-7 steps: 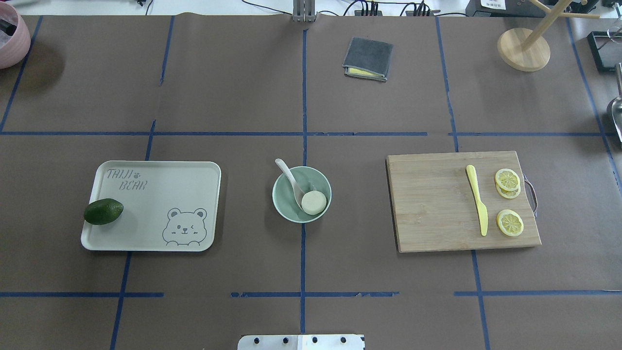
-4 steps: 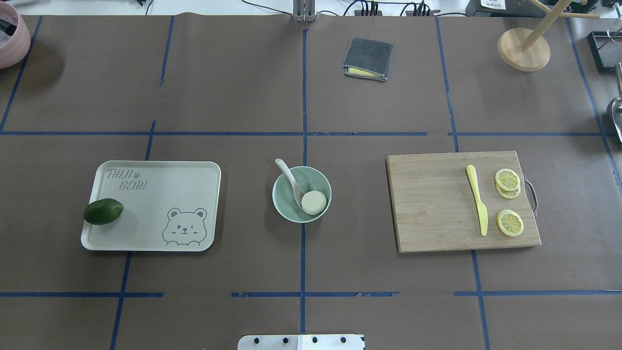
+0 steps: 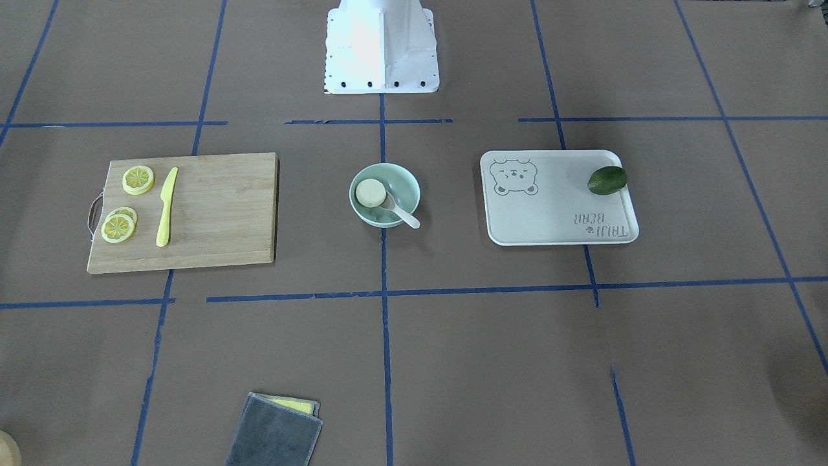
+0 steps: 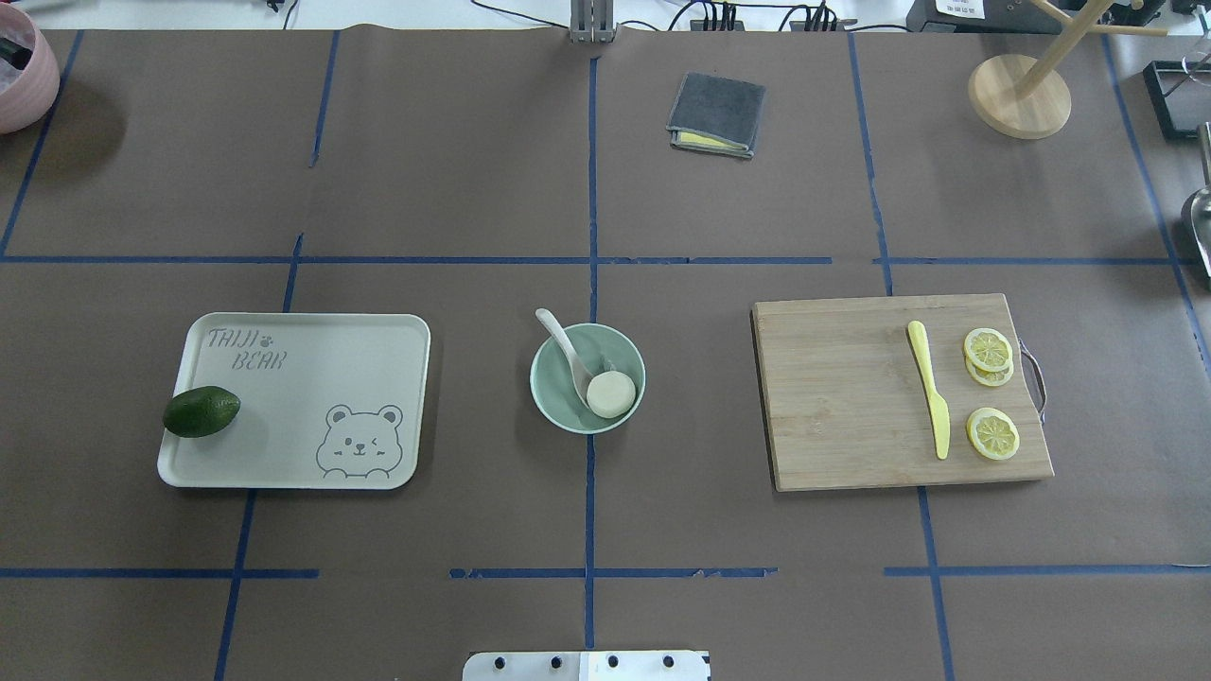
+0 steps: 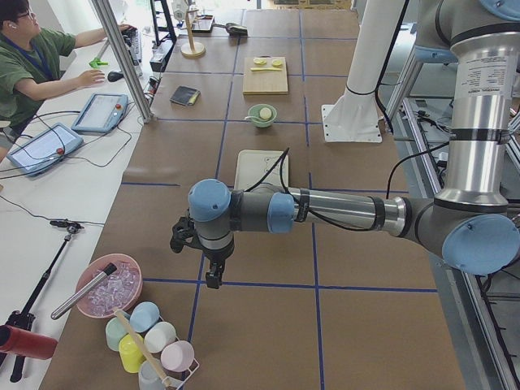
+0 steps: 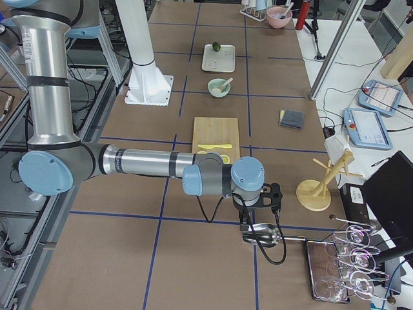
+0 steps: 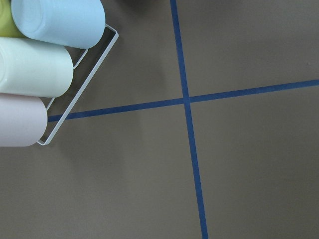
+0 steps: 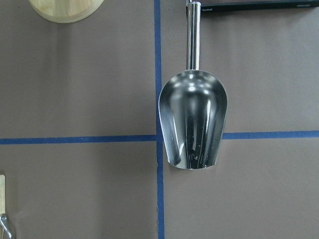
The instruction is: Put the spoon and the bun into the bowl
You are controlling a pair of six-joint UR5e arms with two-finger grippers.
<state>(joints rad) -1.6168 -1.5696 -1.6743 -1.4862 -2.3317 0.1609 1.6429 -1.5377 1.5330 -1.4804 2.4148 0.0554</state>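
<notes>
The pale mint-green bowl (image 4: 545, 397) stands at the table's middle; it also shows in the front-facing view (image 3: 409, 186). The bun (image 4: 611, 393) lies in it flat beige side up. The off-white spoon (image 4: 560, 340) rests with its scoop inside the bowl and its handle over the far-left rim. Bun (image 3: 370, 192) and spoon (image 3: 405, 217) also show in the front-facing view. My left gripper (image 5: 213, 276) hangs far off at the table's left end, my right gripper (image 6: 274, 197) at the right end. I cannot tell whether either is open or shut.
A bear tray (image 4: 312, 416) with an avocado (image 4: 201, 411) lies left of the bowl. A cutting board (image 4: 851, 397) with a yellow knife (image 4: 929, 388) and lemon slices (image 4: 991, 433) lies right. A grey cloth (image 4: 716, 113) is far. A metal scoop (image 8: 193, 117) and cups (image 7: 37, 74) lie under the wrists.
</notes>
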